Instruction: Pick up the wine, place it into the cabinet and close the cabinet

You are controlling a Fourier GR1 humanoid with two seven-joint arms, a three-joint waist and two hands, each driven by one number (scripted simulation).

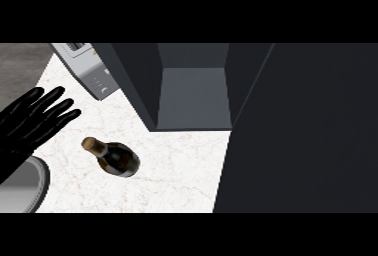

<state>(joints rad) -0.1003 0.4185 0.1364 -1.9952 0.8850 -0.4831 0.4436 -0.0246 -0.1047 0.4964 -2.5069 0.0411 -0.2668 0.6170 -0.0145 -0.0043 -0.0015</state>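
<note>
Over on the left side, the left robot hand point(33, 120) is in shot with its fingers straight and spread apart, holding nothing, palm hovering above the white marbled bench point(177, 170). No sign at all of the right robot hand, it's out of view, so there's nothing to report on it. Moving out from that open hand, just to its right and a touch nearer, there's the wine bottle point(114, 156), standing upright on the bench, cork and neck pointing up at us, dark glass body below. Hand and bottle are apart, no contact. At the near left corner a grey round rim point(38, 182) pokes in, hard to say quite what it is. Further back, the cabinet point(193, 95) stands open, its grey shelf bare as far as we can see, and the big dark panel point(303, 130) filling the right side looks to be its door swung wide. At the far left sits a grey appliance point(88, 70) with small controls on its face. So where does the job stand? Right at the start, by my reading: the bottle hasn't been picked up, nothing's in the cabinet, the door's open. Everything is left to do: grasp the bottle, carry it to the shelf, then shut that door.
</note>
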